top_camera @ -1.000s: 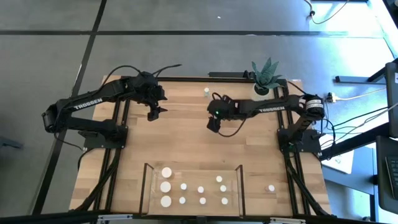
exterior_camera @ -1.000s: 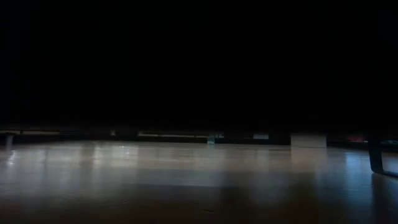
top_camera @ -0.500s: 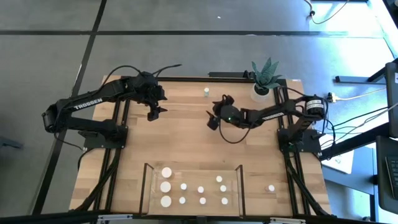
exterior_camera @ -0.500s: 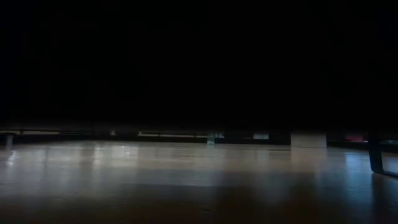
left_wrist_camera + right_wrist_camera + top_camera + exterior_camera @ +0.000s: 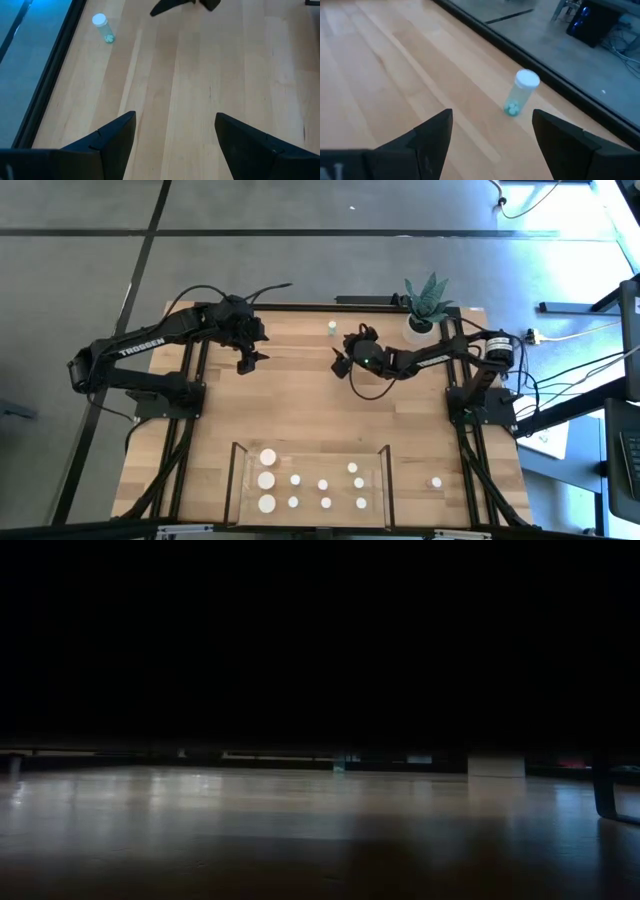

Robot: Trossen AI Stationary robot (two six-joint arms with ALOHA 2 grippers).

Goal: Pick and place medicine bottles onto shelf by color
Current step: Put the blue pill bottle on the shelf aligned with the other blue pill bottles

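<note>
Green-tinted medicine bottle (image 5: 331, 329) standing upright, white cap on top, near far edge of worktop (image 5: 300, 400); long axis vertical. Right gripper (image 5: 341, 363) just short of it, jaws spread wide and holding nothing, bottle lying ahead and apart from the fingertips, nearer the right one in the right wrist view (image 5: 521, 93). Left gripper (image 5: 251, 360) farther off on the other side, jaws also parted and empty; same bottle seen small in its wrist view (image 5: 102, 27), well apart. Right arm clearly the nearer; likely a straight advance to bracket the body below the cap. Shelf (image 5: 312, 483) at near edge, already carrying three wide bottles (image 5: 267, 479) and several small ones (image 5: 323, 485); one more small bottle (image 5: 436, 482) on worktop beside shelf, outside its frame. Right wrist view shows greenish pills at bottle bottom, invisible from above. High view alone gives both arms' positions relative to bottle. Low view too dark to place anything.
</note>
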